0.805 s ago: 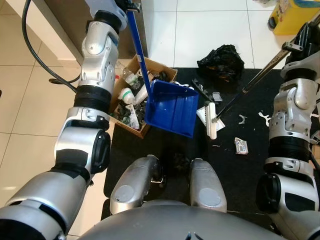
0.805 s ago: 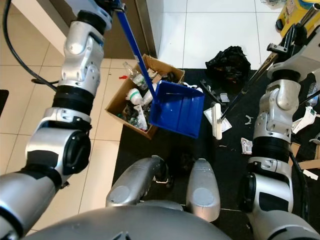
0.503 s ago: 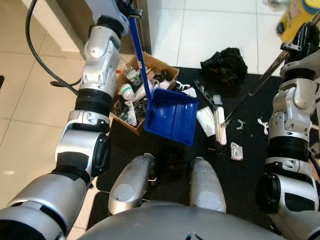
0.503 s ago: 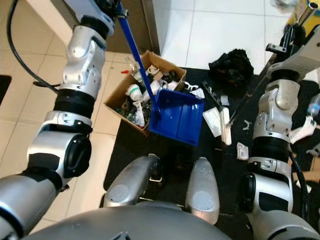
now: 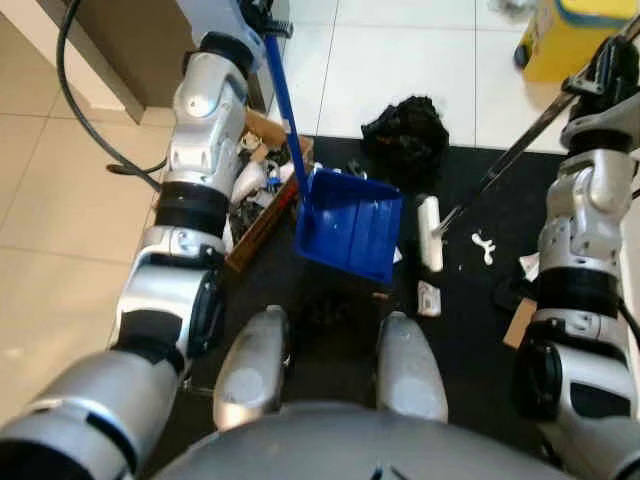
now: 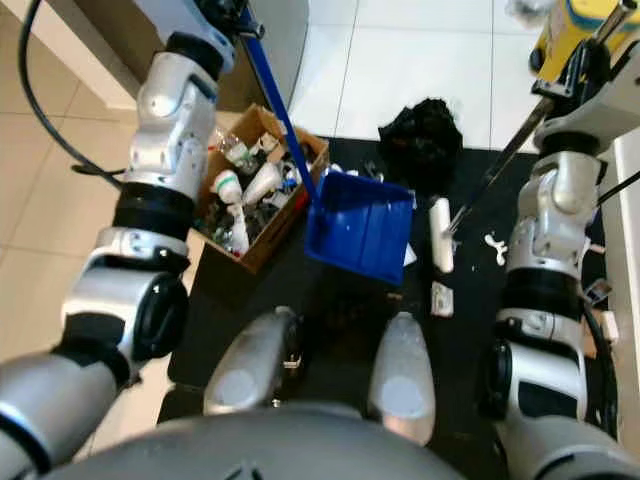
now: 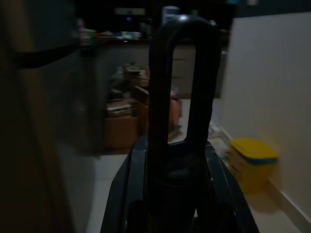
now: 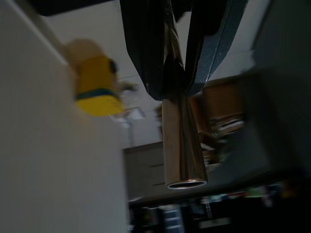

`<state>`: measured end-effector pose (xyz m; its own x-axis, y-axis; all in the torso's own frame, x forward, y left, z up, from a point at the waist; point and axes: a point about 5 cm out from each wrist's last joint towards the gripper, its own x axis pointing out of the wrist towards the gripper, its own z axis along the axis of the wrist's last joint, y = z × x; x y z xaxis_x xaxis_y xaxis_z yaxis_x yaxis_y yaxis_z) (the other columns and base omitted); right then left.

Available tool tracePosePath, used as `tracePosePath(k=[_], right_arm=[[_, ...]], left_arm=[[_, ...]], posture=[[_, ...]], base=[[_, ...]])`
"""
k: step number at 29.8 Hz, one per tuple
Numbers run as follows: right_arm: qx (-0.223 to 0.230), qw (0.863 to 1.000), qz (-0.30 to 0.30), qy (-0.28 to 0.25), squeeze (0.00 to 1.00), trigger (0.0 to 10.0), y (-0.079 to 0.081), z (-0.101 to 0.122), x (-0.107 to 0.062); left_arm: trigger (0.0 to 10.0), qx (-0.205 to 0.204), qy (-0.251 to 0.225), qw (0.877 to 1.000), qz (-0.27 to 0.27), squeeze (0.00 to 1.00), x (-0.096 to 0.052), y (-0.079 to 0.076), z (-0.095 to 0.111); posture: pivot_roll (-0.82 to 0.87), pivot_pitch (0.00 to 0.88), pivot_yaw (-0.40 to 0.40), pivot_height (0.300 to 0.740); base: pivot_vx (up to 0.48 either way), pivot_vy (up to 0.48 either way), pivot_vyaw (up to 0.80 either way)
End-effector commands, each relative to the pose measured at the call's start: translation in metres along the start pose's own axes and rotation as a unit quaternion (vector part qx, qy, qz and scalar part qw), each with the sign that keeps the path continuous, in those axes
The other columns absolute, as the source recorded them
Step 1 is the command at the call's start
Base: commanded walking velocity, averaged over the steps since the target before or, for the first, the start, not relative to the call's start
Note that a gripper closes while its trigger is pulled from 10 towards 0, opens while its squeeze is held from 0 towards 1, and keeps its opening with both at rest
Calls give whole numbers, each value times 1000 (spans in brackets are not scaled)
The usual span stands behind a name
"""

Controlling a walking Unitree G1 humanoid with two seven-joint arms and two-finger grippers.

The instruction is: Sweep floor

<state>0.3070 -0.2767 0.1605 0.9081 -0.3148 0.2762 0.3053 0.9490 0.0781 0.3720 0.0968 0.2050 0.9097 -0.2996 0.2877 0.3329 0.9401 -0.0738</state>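
Broom (image 5: 431,233) head beside blue dustpan (image 5: 349,223), black mat (image 5: 470,290), cardboard box (image 6: 255,190) at edge

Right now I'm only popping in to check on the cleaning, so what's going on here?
The robot is sweeping on a black mat. Its left gripper holds a blue dustpan by its long handle, beside a cardboard box of rubbish. Its right gripper is shut on the broom. Scraps lie on the mat.
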Motion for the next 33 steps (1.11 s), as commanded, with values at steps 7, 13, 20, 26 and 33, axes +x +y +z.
tracePosePath(k=[7, 13, 20, 26, 33], right_arm=[[5, 1000, 4, -15, 0, 10000, 3, 6, 2], [5, 1000, 5, -13, 0, 10000, 3, 5, 1], [-6, 1000, 17, -10, 0, 10000, 7, 3, 0], [-7, 1000, 22, -7, 0, 10000, 9, 1, -1], [-6, 1000, 26, -6, 0, 10000, 11, 1, 0]], left_arm=[[10000, -3, -14, 1000, 4, 0, 0, 2, 8], [10000, 0, -8, 1000, 7, 0, -2, 4, 5], [10000, 16, 12, 1000, 18, 0, -9, 11, -4], [10000, 34, 45, 997, 47, 0, -20, 23, -23], [10000, 48, 91, 991, 89, 0, -40, 38, -51]], posture=[[-24, 42, 90, 740], [-23, 44, 91, 740], [-19, 47, 88, 740], [-19, 47, 88, 740], [-13, 50, 84, 740]], base=[[0, 0, 0], [0, 0, 0], [0, 0, 0], [0, 0, 0], [0, 0, 0]])
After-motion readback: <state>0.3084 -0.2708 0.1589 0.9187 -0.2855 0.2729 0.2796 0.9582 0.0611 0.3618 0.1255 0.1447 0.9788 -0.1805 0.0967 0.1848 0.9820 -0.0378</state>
